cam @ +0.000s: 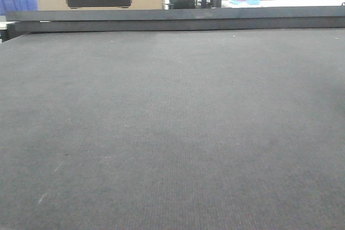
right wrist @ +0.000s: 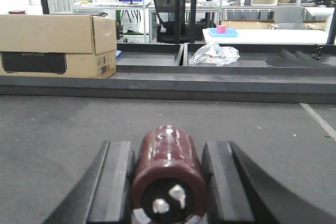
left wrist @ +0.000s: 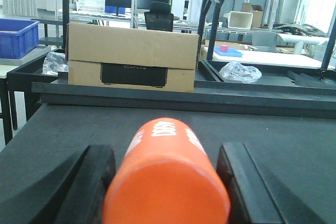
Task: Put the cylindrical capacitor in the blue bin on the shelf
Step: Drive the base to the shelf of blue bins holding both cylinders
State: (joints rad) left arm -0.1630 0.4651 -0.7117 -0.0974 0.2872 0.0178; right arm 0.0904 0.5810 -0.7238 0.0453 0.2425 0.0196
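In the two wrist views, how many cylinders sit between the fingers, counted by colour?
orange cylinder, between the left fingers: 1
dark red-brown cylindrical capacitor, between the right fingers: 1
Total: 2

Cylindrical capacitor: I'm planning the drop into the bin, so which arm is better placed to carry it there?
The right. The right gripper holds the cylindrical capacitor between its fingers, while the left gripper is occupied by the orange cylinder marked 4680.
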